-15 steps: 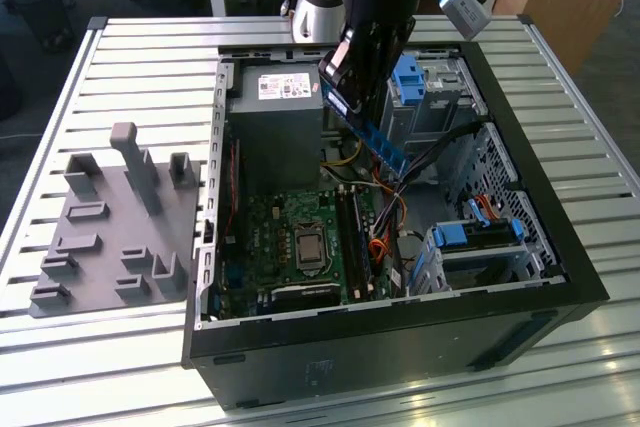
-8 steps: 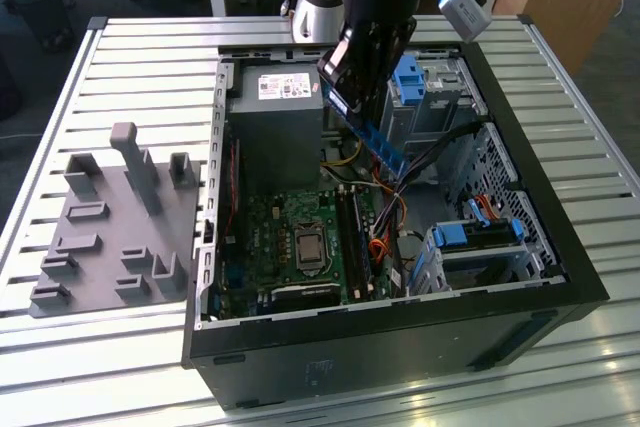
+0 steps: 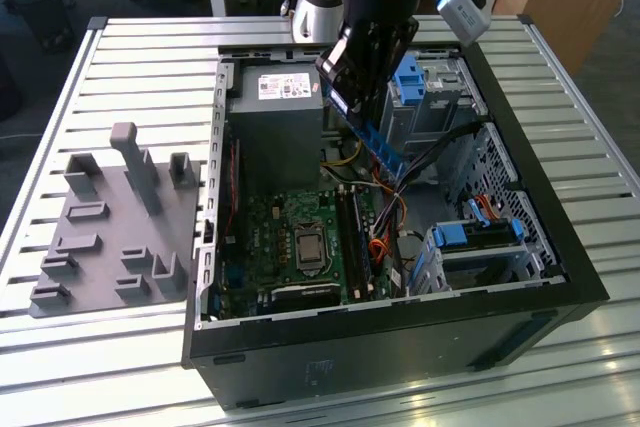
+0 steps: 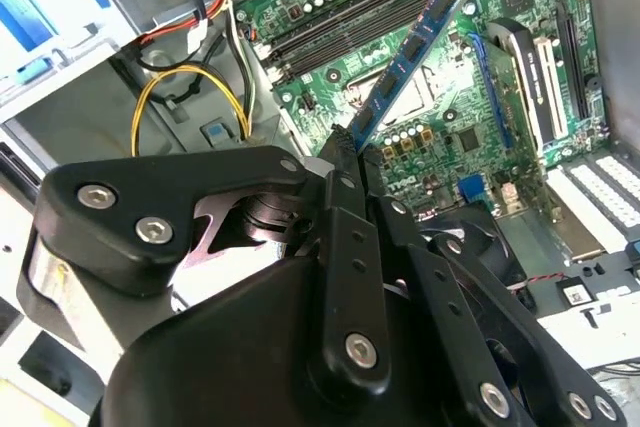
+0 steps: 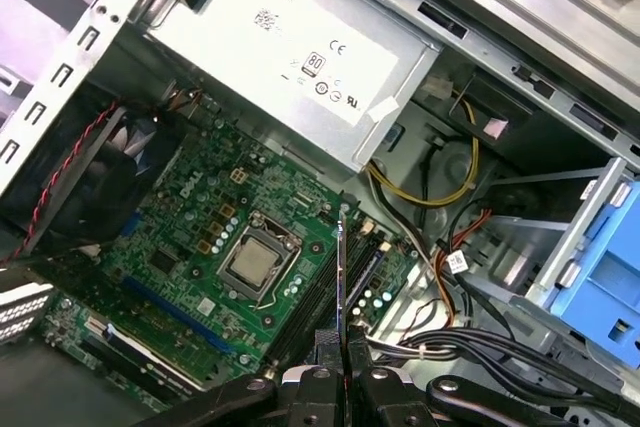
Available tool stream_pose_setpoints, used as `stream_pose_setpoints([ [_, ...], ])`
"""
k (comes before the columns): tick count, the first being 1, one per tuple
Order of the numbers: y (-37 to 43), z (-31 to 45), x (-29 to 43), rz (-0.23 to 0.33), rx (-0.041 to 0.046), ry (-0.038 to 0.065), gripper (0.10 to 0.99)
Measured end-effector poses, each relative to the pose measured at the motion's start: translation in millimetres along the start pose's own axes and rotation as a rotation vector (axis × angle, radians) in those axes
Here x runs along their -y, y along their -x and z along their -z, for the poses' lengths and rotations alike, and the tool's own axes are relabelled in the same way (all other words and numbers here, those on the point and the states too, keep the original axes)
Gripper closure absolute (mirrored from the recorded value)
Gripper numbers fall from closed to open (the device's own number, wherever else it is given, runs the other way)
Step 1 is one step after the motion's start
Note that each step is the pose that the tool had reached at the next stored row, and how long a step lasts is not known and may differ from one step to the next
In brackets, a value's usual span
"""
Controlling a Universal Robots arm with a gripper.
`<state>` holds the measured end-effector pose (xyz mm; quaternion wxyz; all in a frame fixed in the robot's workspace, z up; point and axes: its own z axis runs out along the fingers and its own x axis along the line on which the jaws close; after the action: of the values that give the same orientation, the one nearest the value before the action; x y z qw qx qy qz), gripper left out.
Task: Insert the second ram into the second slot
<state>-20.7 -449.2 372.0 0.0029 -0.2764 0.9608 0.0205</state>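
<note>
My gripper (image 3: 352, 97) is shut on the second ram (image 3: 382, 147), a thin blue circuit-board stick that hangs tilted above the inside of the open computer case (image 3: 520, 162). In the second wrist view the ram (image 4: 410, 52) juts out from the fingertips (image 4: 345, 152) over the green motherboard (image 4: 480, 97). It is seen edge-on in the first wrist view, the ram (image 5: 341, 267) rising from the gripper (image 5: 341, 352). The black memory slots (image 3: 355, 237) (image 4: 340, 32) (image 5: 315, 297) lie below it beside the processor socket (image 5: 255, 257). The ram is clear of the slots. Which slot is the second I cannot tell.
A grey power supply (image 3: 275, 132) fills the case's far corner. Blue drive brackets (image 3: 410, 77) (image 3: 480, 237) and a bundle of coloured cables (image 3: 395, 197) crowd the exterior view's right of the slots. A grey fixture plate with posts (image 3: 110, 217) sits on the slatted table (image 3: 130, 57) at the exterior view's left.
</note>
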Motion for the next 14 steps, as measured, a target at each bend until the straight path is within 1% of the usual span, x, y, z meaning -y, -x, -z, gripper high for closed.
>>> stream_pose_setpoints([
  [14,0.0,-0.1,0.0,-0.088,0.0033,-0.001,0.949],
])
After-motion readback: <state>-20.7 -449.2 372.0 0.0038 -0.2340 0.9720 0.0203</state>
